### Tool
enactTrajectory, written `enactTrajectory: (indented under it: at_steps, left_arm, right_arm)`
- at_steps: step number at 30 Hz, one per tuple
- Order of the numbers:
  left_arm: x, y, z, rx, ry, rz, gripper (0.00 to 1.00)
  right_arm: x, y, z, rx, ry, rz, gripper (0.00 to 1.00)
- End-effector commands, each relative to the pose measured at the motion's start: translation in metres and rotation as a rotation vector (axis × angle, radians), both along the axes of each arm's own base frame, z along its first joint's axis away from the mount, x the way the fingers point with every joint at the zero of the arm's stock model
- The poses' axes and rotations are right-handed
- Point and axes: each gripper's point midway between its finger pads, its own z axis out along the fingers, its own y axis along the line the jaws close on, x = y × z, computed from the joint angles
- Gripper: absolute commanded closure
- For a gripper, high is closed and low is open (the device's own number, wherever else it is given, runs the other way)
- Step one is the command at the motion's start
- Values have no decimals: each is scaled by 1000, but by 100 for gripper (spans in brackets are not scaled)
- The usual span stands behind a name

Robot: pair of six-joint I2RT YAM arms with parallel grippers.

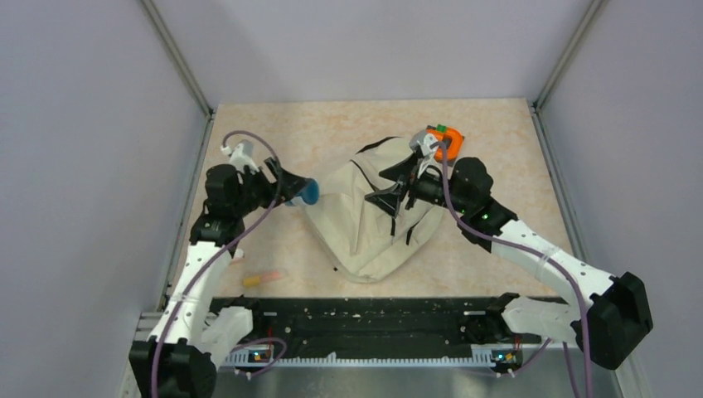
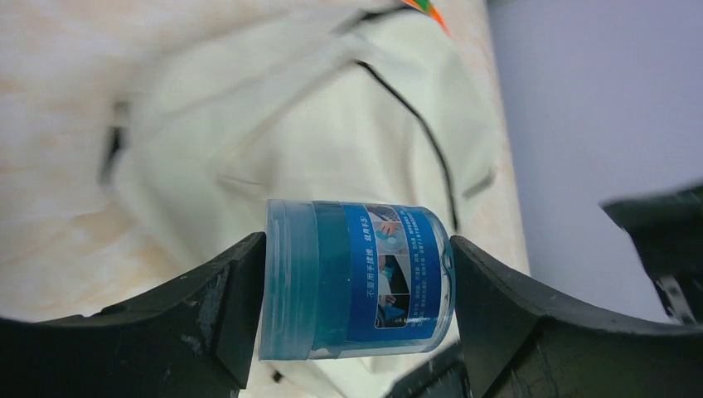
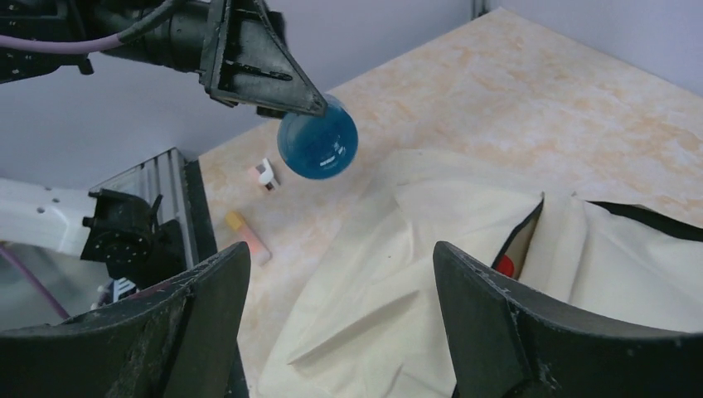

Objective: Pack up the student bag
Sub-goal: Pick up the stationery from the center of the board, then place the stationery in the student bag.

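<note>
The right fingers (image 3: pixel 195 327) stand wide apart with nothing between them, poised over the student bag (image 1: pixel 365 236) near its dark straps. The left fingers (image 2: pixel 211 311) are closed on a clear jar (image 2: pixel 356 278) of blue gel with a blue label. The jar lies sideways in the grip, its lid end against one finger and its base against the other.

The bag is a cream fabric backpack lying slumped and creased in the middle of the worktop (image 1: pixel 497 124), with black zipper lines running across it. In the right wrist view a black-edged opening gapes in the fabric, and something red (image 3: pixel 503 265) shows inside it.

The jar hangs just beside the bag's left edge, off the worktop. An orange item (image 1: pixel 452 143) with a green part on top sits at the bag's far right corner, partly hidden by the right arm. A pink and yellow stick (image 1: pixel 263 278) lies on the worktop near and to the left of the bag, and a small white piece (image 3: pixel 264 172) lies near it.
</note>
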Motion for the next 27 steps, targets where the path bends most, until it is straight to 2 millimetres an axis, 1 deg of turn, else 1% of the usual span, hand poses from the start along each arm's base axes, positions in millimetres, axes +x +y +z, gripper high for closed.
enactTrajectory:
  at_steps: [1,4,7,8,9,11,15,18,20,27]
  left_arm:
    - [-15,-71,75,-62,-246,-310,46]
    - [-17,-93,88,-135,-253,-352,46]
    - [-19,-111,88,-149,-234,-380,46]
    - [-19,-115,87,-153,-226,-382,46]
    - [-18,-119,85,-161,-212,-379,46]
    - [-18,-124,83,-180,-199,-379,46]
    - [-19,-138,87,-219,-195,-413,46]
    - [-21,-146,88,-222,-195,-435,46]
    - [-22,-150,88,-224,-190,-447,46]
    - [-27,-158,86,-240,-167,-470,46]
  right_arm:
    - [-23,16,17,43,-80,126,20]
    - [-29,20,15,42,-125,111,18]
    - [-26,24,12,39,-110,76,18]
    - [-25,25,11,38,-99,68,16]
    - [-24,27,11,33,-89,63,13]
    - [-23,32,6,8,-86,52,10]
    - [-20,43,0,-36,-103,4,9]
    - [-15,50,-8,-61,-86,-11,8]
    - [-11,54,-9,-72,-94,-29,8]
    - [16,52,-17,-114,-99,-193,8]
